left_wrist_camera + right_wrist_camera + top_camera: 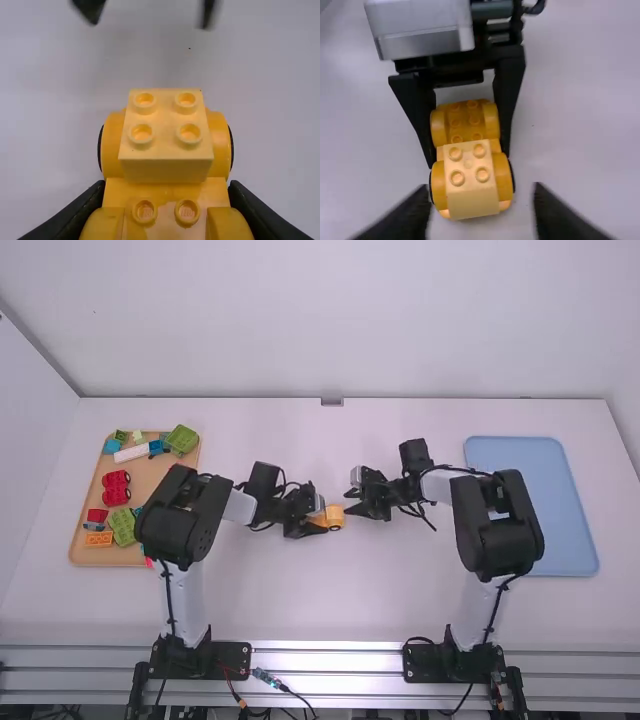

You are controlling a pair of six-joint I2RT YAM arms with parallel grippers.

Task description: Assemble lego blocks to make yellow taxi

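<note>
1. Picture a part-built yellow car [165, 192] near the middle of the worktop [340, 600], topped between its rounded side pieces [218, 145] with a pale yellow four-stud block [165, 167].
2. At one end of the car, see the left end effector [166, 202], clamped on both flanks.
3. Just off the car's opposite end, find the right end effector [481, 192], partly open and closing, turned towards the car.
4. For the likely step, seating the pale block firmly, keep the car level and steady in the left grip. Centre the right fingers across the block, close evenly, then press straight down. Avoid sideways force, likely to skew the block or twist the car loose.
5. To the car's right, well apart, note a blue tray [568, 530].
6. To the car's left, also well apart, note a wooden tray [150, 476] of spare pieces, including a large green block [183, 439], red blocks [116, 488] and an orange brick [99, 539].
</note>
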